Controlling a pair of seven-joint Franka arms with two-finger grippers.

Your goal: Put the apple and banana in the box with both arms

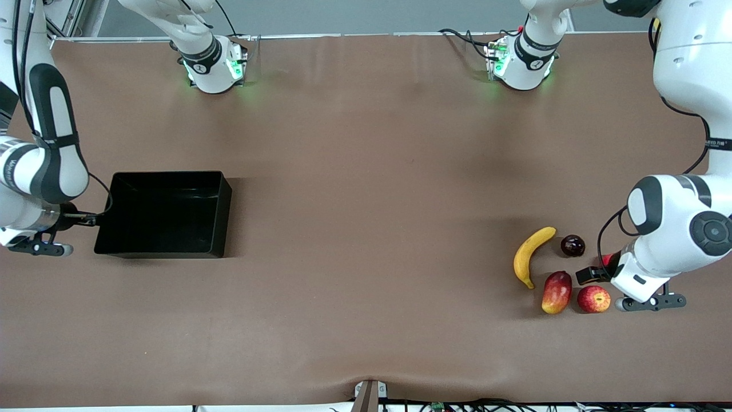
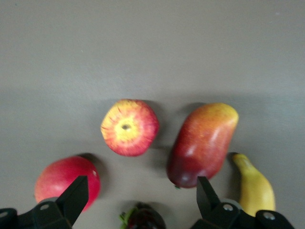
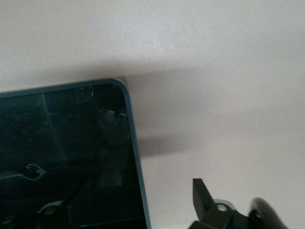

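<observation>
Left wrist view caught the left gripper (image 2: 140, 200) spread wide, the red-and-yellow apple (image 2: 129, 127) at frame centre; the right gripper (image 3: 138, 202) straddled the black box (image 3: 66, 157) wall, fingers apart.

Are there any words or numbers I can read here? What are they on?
None can be read.
Left arm: a tiny line of print on its black band, too small to read.
Right arm: small print on its band, too small to read.
Fruits and box: no labels.
</observation>
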